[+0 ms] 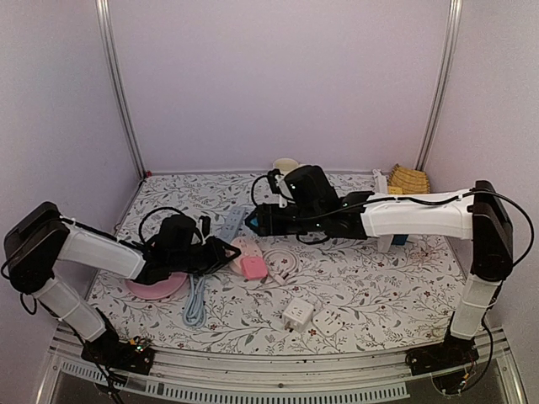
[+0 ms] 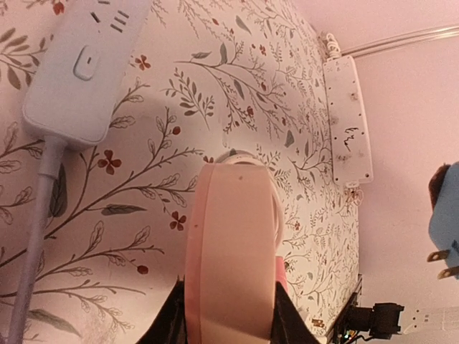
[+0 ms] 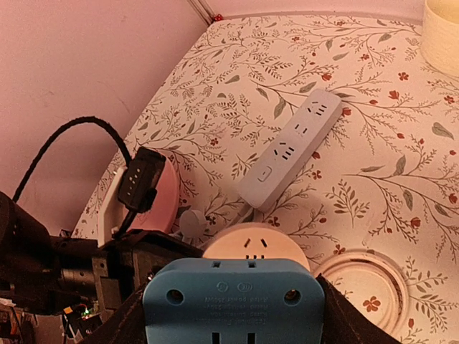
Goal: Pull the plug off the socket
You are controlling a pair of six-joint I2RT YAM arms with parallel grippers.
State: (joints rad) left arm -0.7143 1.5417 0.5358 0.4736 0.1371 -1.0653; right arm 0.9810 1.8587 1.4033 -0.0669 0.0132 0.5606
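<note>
A round pale-pink socket (image 1: 239, 247) is held up off the table near its middle. My left gripper (image 1: 227, 252) is shut on its sides; in the left wrist view the socket (image 2: 231, 236) fills the gap between the fingers. My right gripper (image 1: 253, 220) is shut on a blue plug (image 3: 233, 297) and holds it just above and behind the socket. The plug's metal prongs (image 2: 439, 261) hang bare in the air, apart from the socket. The socket's top slots (image 3: 254, 245) show uncovered beyond the plug.
A grey-blue power strip (image 1: 232, 221) lies behind the socket, its cable (image 1: 195, 303) running forward. A darker pink block (image 1: 254, 268) and a white cable coil (image 1: 283, 263) lie to the right. White adapters (image 1: 296, 313) sit near the front. A pink plate (image 1: 156, 286) lies under the left arm.
</note>
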